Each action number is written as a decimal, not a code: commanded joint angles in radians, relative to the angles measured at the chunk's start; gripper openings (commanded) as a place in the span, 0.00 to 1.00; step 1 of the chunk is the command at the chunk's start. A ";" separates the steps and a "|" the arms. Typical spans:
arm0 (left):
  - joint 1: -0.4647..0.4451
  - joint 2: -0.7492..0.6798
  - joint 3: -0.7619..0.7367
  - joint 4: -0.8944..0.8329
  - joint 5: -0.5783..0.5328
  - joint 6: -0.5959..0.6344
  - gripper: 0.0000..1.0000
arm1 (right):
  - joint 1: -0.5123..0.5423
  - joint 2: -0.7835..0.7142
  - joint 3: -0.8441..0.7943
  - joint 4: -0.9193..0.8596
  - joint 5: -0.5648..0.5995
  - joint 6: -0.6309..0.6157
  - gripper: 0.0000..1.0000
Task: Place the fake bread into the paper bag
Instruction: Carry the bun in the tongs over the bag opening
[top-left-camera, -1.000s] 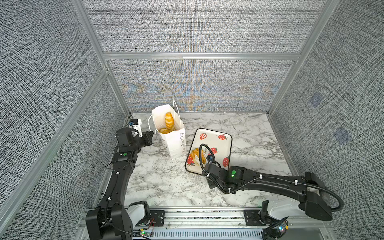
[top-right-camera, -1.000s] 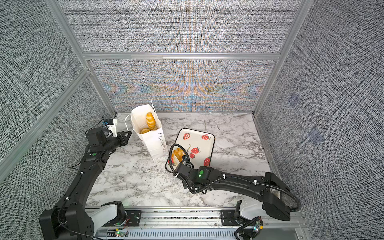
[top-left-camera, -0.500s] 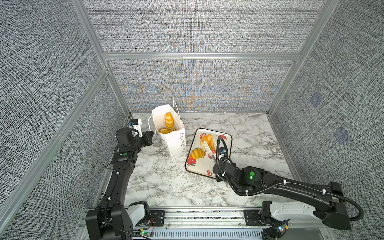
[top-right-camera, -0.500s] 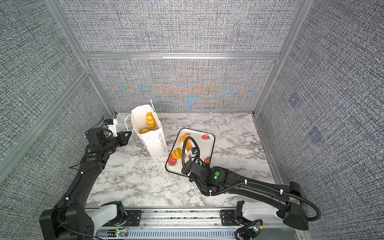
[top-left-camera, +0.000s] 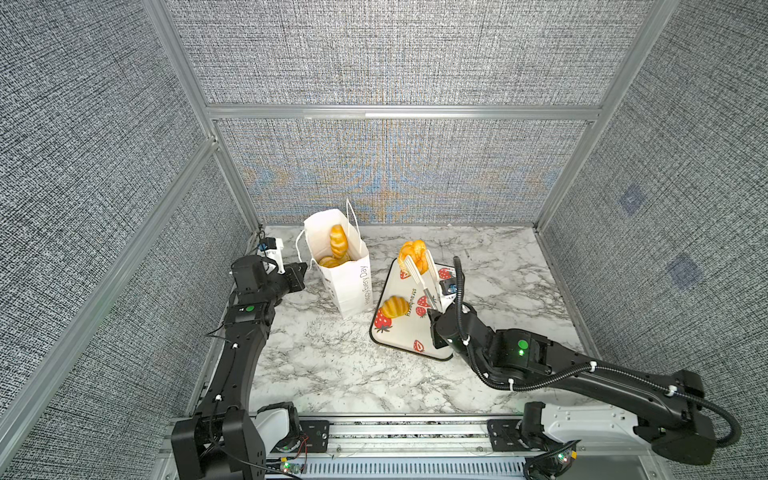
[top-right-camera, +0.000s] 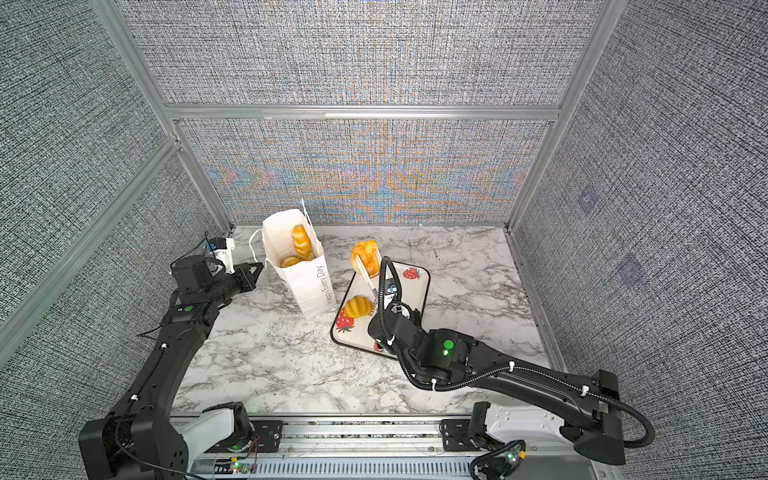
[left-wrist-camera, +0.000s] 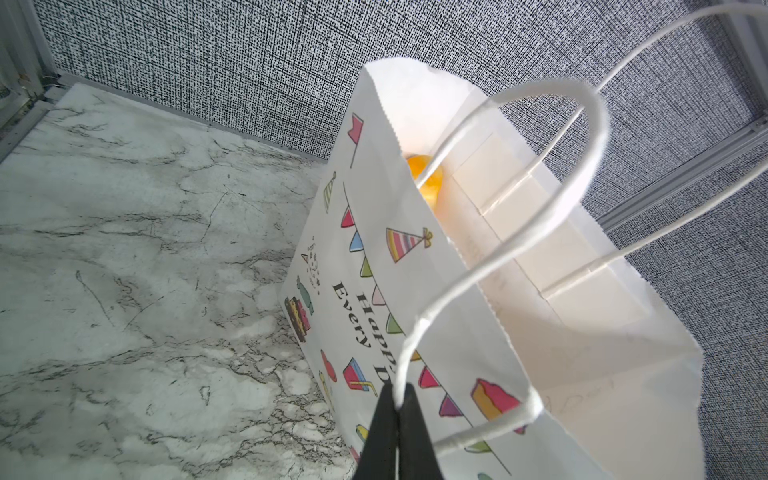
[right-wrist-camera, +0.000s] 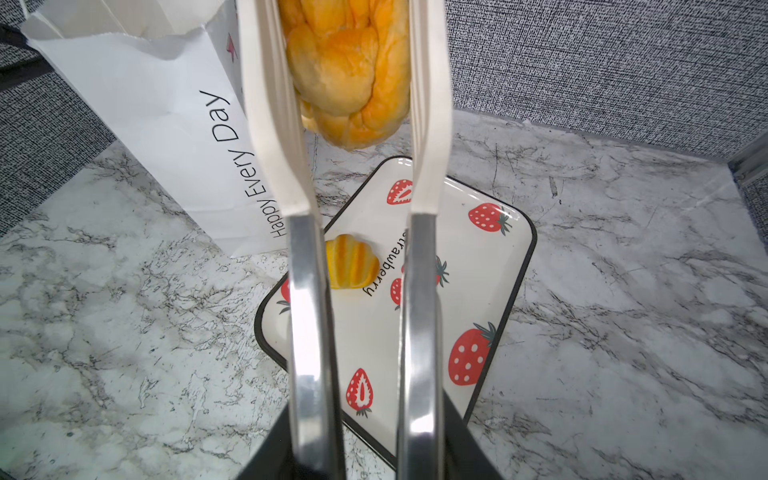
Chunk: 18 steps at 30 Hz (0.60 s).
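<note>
fake bread (top-left-camera: 411, 252), braided: in tongs (top-left-camera: 423, 279) ahead of right end effector (top-left-camera: 433, 314), which clamps them; left end effector (left-wrist-camera: 398, 409) pinches cord handle (left-wrist-camera: 598, 133) of paper bag (left-wrist-camera: 374, 266).

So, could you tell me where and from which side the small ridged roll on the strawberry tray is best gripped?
Probably across the domed middle of the small ridged roll, from straight above: it lies flat and alone on the strawberry tray, while the paper bag stands close beside the tray, cramping a sideways approach.
</note>
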 joint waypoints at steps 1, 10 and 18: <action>0.000 -0.002 -0.004 0.014 0.007 -0.001 0.00 | 0.004 0.008 0.025 0.079 0.031 -0.053 0.37; 0.000 -0.002 -0.003 0.013 0.006 -0.002 0.00 | 0.017 0.080 0.096 0.186 -0.013 -0.139 0.37; 0.000 -0.003 -0.004 0.014 0.006 -0.002 0.00 | 0.025 0.174 0.193 0.275 -0.054 -0.211 0.37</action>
